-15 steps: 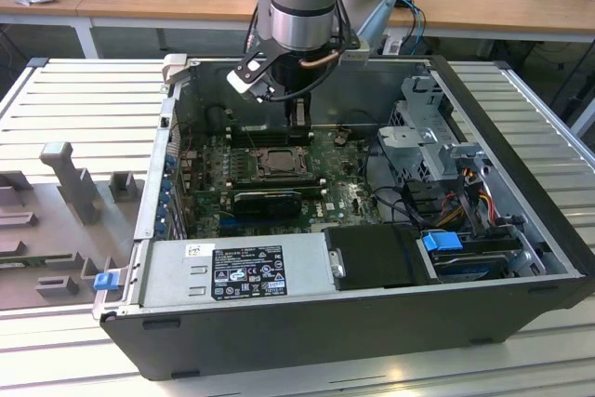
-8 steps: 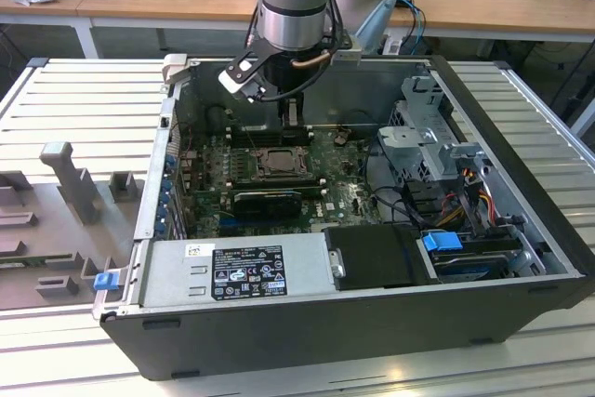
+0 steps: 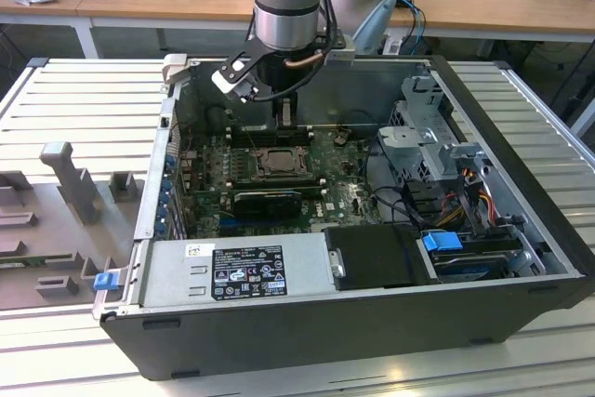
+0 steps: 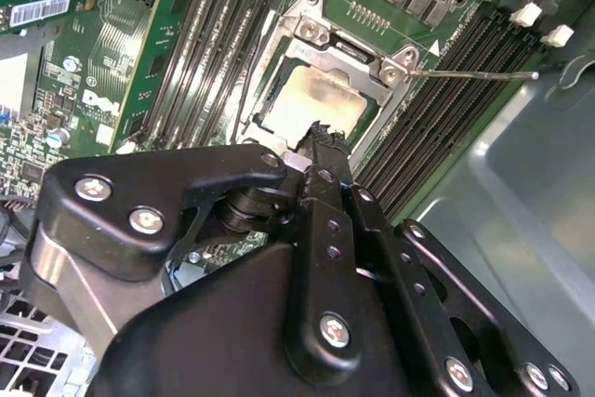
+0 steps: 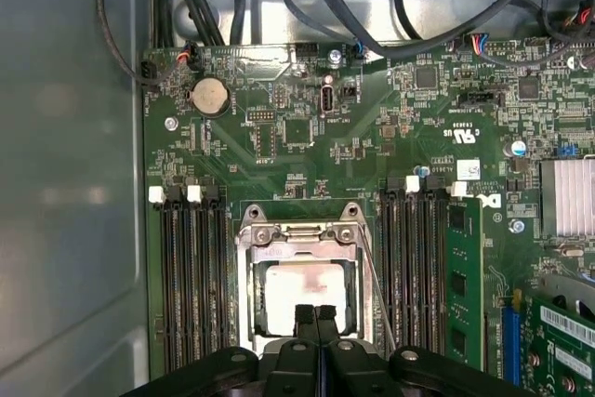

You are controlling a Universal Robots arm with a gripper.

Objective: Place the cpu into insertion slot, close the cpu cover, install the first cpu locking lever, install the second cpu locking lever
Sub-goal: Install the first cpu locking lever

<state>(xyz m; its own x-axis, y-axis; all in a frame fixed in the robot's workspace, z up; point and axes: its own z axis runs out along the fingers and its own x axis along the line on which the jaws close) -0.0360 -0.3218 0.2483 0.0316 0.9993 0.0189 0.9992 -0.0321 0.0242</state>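
The black two-finger gripper [image 5: 316,311] hangs from the arm inside the open dark metal computer case [image 3: 325,332], over the socket area of the green motherboard [image 5: 307,127]. Its jaws are together: the two fingers [image 5: 305,321] are pressed side by side with nothing between them. The small flat square cpu [image 5: 302,290], with a pale silver-grey metal top, lies seated in the insertion slot. The thin silver metal square frame of the cpu cover [image 5: 299,234] lies down around the chip, whose top shows through the central window. In the first wrist view the fingertips overlap one edge of the cpu; whether they touch it cannot be told. In the second wrist view a thin silver wire locking lever [image 4: 474,73] projects from a corner of the socket out across the black memory slots [image 4: 437,127]. In the exterior view a long black graphics card [image 3: 267,200] lies just beside the socket, on the camera's side, and a silver box-shaped power supply [image 3: 232,271] lies nearer the camera.
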